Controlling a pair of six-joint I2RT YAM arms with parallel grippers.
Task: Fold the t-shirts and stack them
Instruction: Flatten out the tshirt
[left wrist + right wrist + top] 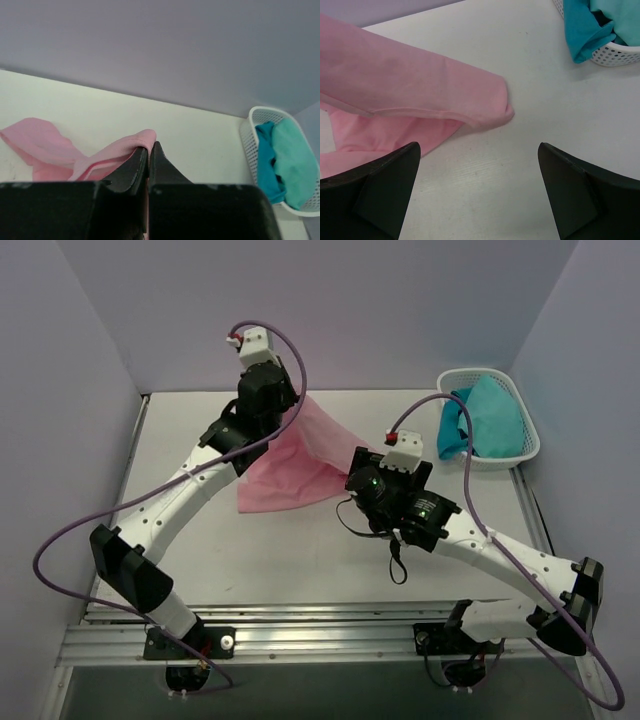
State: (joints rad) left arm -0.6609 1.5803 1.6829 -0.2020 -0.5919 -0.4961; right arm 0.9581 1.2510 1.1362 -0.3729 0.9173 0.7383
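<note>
The white table fills most of the top view, and the pink t-shirt lies at its middle-rear, between the two arms. One end of it is drawn up toward the left arm's wrist and the rest fans down onto the tabletop. The left gripper is clamped on a fold of that shirt: its wrist view shows the two black fingers pressed almost together, with a pink edge coming out over the tip and trailing down to the left. The right gripper stands spread wide and holds nothing. It hangs over bare table just beside a rounded, folded end of the shirt, without touching it. At the far right corner sits a white lattice basket holding a teal cloth and a darker blue cloth, the blue one spilling over the rim. From above, the left fingertips are hidden under their own wrist. The shirt's far edge is covered by the left arm. No lettering can be read anywhere.
</note>
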